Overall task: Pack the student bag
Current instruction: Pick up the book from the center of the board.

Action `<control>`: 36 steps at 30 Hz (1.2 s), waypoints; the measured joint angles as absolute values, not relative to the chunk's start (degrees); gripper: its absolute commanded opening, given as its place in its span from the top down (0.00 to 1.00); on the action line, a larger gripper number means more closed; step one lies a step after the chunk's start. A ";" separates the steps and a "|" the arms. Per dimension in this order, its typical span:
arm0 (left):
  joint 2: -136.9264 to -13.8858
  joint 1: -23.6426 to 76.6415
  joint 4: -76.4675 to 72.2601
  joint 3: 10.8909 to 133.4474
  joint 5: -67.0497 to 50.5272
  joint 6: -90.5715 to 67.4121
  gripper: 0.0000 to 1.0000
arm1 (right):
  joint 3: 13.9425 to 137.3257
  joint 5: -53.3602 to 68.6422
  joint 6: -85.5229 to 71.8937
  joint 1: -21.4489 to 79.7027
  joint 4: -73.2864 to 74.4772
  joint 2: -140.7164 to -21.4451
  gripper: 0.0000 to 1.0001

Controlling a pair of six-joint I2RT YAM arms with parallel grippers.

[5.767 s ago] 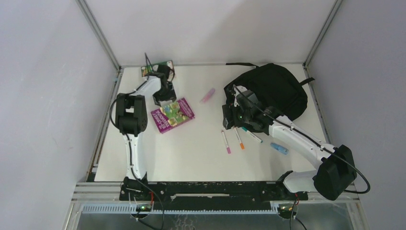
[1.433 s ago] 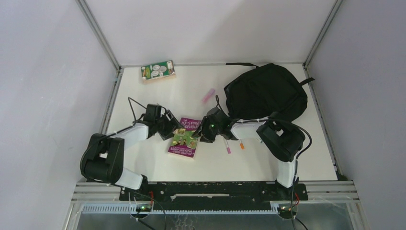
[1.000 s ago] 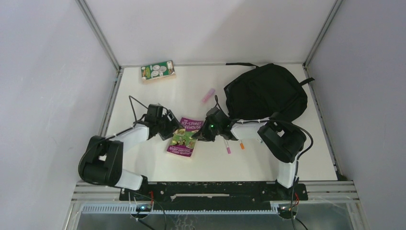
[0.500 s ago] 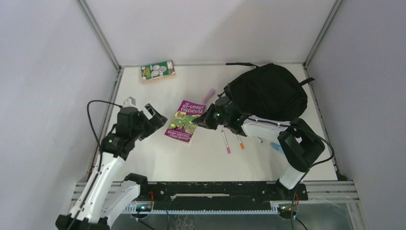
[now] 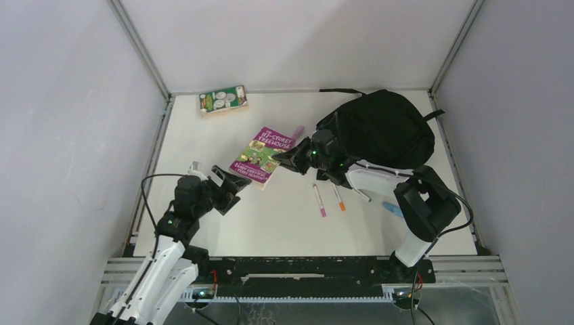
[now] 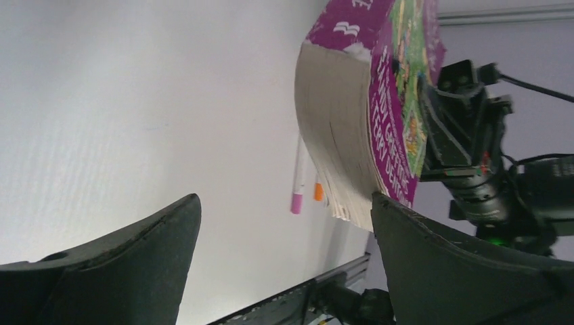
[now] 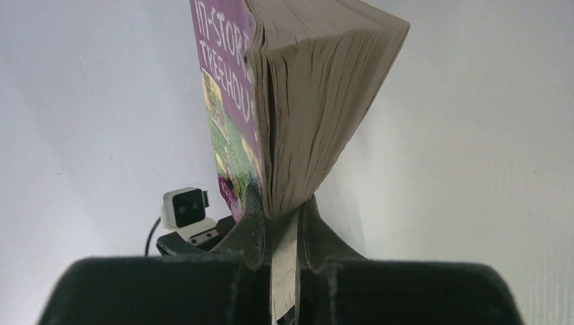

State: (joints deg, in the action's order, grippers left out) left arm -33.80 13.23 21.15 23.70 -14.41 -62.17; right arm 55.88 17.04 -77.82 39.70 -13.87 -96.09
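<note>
The student bag is a floppy black backpack lying at the back right of the table. A purple paperback hangs tilted above the table just left of the bag. My right gripper is shut on the book's right edge. In the right wrist view the book rises from between the closed fingers of that gripper. My left gripper stands open near and left of the book, apart from it. In the left wrist view the book shows beyond the wide, empty left gripper.
A green book lies at the back left. A pink object peeks out behind the purple book. A pink-capped marker, an orange-capped marker and a blue one lie near the right arm.
The left gripper opened, let go of the purple book and drew back toward the near left. The right gripper closed on the book and carried it farther back, toward the bag.
</note>
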 measured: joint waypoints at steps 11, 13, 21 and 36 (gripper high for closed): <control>-29.36 13.21 6.70 17.93 -18.17 -70.78 0.12 | 55.88 18.92 -82.06 40.60 -17.04 -96.20 1.00; -27.59 13.21 6.98 17.93 -18.06 -71.02 0.13 | 55.88 19.35 -82.54 40.64 -17.21 -96.20 1.00; -22.20 13.21 8.03 17.93 -16.64 -71.13 0.05 | 55.88 20.84 -83.55 39.42 -17.45 -97.32 1.00; -29.12 13.21 3.51 17.93 -15.31 -72.23 0.03 | 55.88 22.41 -84.33 39.88 -18.74 -97.95 1.00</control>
